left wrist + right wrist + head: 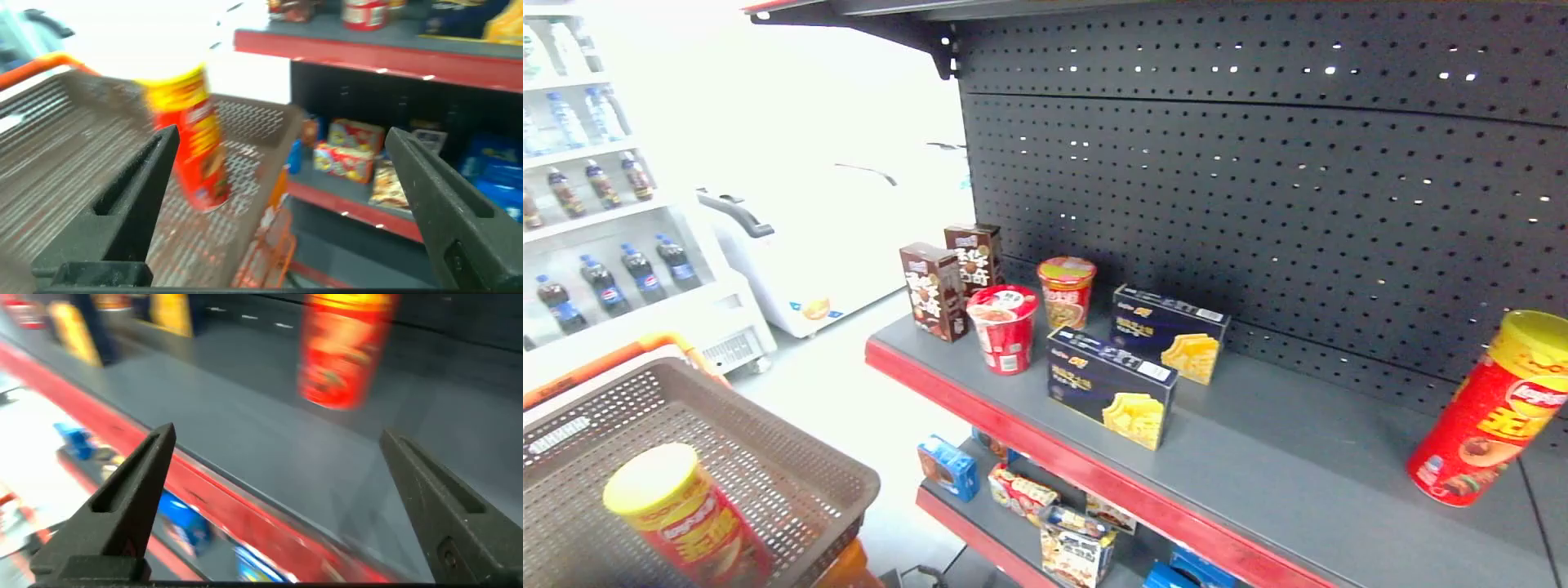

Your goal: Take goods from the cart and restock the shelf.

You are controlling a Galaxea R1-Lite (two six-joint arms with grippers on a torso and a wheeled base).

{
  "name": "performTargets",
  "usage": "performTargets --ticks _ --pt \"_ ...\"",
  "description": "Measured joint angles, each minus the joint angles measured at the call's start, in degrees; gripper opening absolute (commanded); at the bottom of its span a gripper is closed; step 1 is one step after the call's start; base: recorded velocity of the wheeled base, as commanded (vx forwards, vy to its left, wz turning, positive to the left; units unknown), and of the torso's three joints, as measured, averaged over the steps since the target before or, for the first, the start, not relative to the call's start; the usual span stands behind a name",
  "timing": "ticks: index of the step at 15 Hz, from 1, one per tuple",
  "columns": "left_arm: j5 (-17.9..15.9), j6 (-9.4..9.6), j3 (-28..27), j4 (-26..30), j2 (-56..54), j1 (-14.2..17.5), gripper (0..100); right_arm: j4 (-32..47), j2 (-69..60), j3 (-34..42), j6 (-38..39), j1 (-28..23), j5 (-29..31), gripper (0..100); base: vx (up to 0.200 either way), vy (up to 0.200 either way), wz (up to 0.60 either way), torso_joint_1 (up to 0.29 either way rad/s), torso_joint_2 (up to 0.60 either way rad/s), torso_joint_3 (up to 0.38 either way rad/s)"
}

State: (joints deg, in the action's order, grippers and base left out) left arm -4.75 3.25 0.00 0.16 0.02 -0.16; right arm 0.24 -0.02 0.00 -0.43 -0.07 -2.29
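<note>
Left fingers [131, 196]: released and spread wide on the left gripper [282, 143], grasping nothing, pointed toward the cart basket [49, 139].
Right fingers [122, 498]: released and spread wide on the right gripper [278, 437], grasping nothing, pointed over the shelf [245, 416].
Cart can [686, 514]: red with a yellow lid, stood upright in the brown perforated cart basket, at its near side.
Shelf can [1490, 408]: same kind, stood upright on the grey shelf near the pegboard back [1258, 204], well apart from the other goods.
Other goods: two blue boxes [1111, 396], two cup noodles [1005, 327] and two brown boxes [935, 290] stood in paired rows farther left.
Lower shelf [1005, 523]: carried small packets.
</note>
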Motion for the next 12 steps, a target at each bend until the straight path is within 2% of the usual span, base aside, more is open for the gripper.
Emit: performTargets --ticks 7,12 --pt "0.05 0.00 -0.10 0.11 0.00 -0.02 100 0.02 0.00 0.00 0.11 -0.02 0.09 100 0.000 0.000 0.60 0.004 0.00 0.002" --pt "-0.28 0.38 -0.21 0.27 0.00 -0.11 100 -0.02 0.00 0.00 0.29 0.00 0.11 100 0.000 0.000 0.00 0.000 0.00 0.000"
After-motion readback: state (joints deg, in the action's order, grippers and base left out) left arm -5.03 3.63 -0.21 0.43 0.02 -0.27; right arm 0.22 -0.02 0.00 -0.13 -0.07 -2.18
